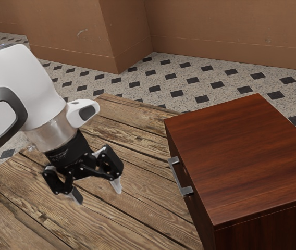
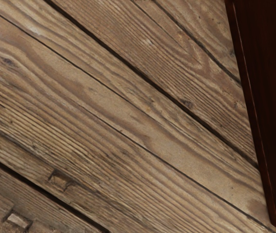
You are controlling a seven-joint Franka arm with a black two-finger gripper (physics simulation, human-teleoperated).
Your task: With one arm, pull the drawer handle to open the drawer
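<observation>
A dark red-brown wooden drawer cabinet (image 1: 244, 156) stands on the plank table at the exterior view's right. Its metal handle (image 1: 180, 176) sticks out from the front face, which looks flush with the cabinet body. My black gripper (image 1: 97, 190) hovers just above the planks, well to the left of the handle. Its two fingers are spread apart with nothing between them. In the wrist view the cabinet's dark front (image 2: 267, 107) lies beyond the hand, past bare planks.
The weathered plank table (image 1: 137, 130) stretches under the hand and between it and the cabinet. Beyond the table are a speckled tiled floor (image 1: 205, 73) and brown walls (image 1: 85, 26).
</observation>
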